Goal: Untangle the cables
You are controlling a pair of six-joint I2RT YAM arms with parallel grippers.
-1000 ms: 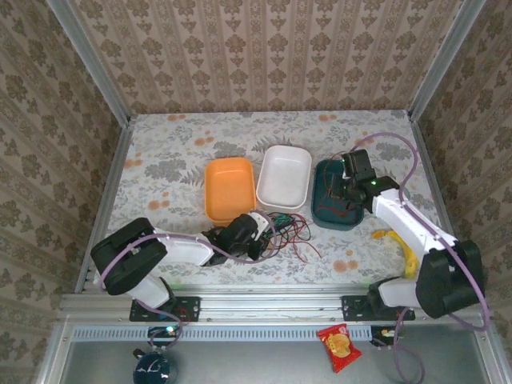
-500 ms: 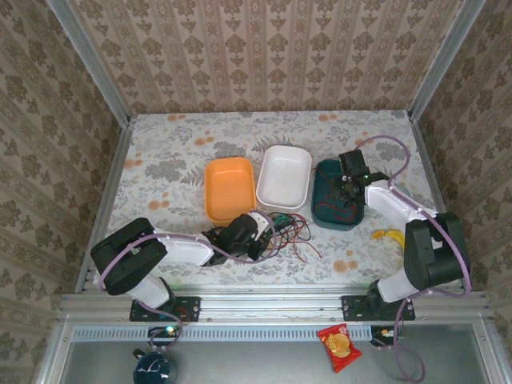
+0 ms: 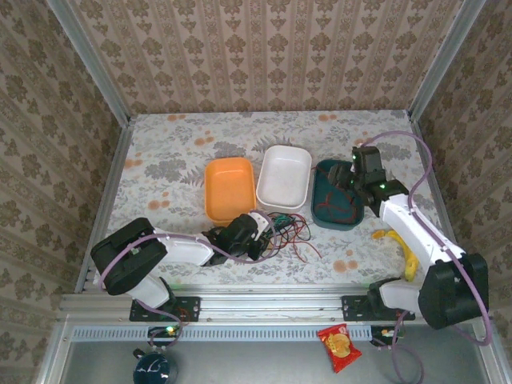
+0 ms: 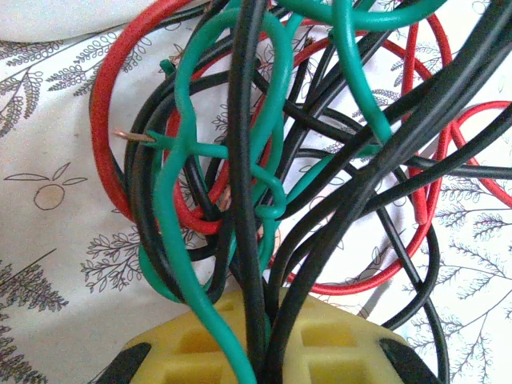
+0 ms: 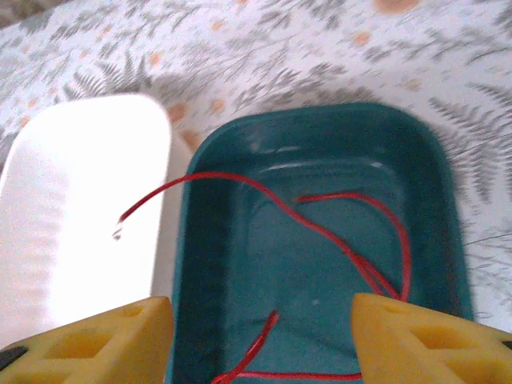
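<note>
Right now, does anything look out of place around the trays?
Yes. The thin red cable lies in the dark teal plastic tray, but one end sticks out over its rim, above the white plastic tray.

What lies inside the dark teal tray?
Thin red cable loops across the teal tray, one end reaching over its rim toward the white tray. The right claw hides the tray's far right corner.

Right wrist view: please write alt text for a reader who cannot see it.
A red cable lies looped in a teal tray, one end reaching over the white tray beside it. The open right pincer hovers above.
</note>
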